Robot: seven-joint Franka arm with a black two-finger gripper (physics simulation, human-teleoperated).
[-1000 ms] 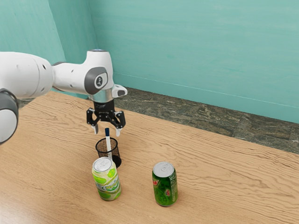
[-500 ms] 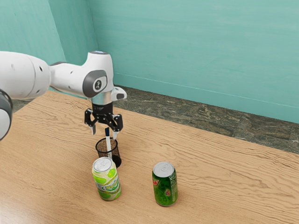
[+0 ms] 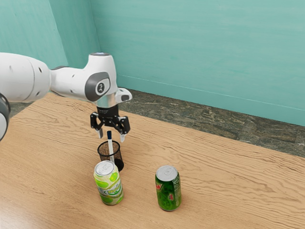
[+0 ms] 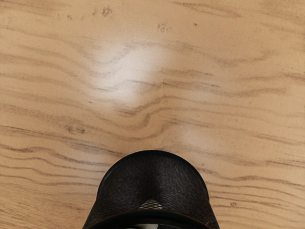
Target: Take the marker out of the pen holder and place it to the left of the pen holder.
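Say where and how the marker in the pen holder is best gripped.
Probably by its dark blue top end, from above, a finger on either side: the marker stands nearly upright, that end above the rim of the pen holder.

Dark-capped white marker [image 3: 110, 146] leaning slightly inside the black mesh pen holder [image 3: 102, 153].

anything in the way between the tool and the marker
Nothing visible: the marker rises above the pen holder, showing between the open fingers of the tool in the exterior view. The lime-patterned can stands clear of that gap.
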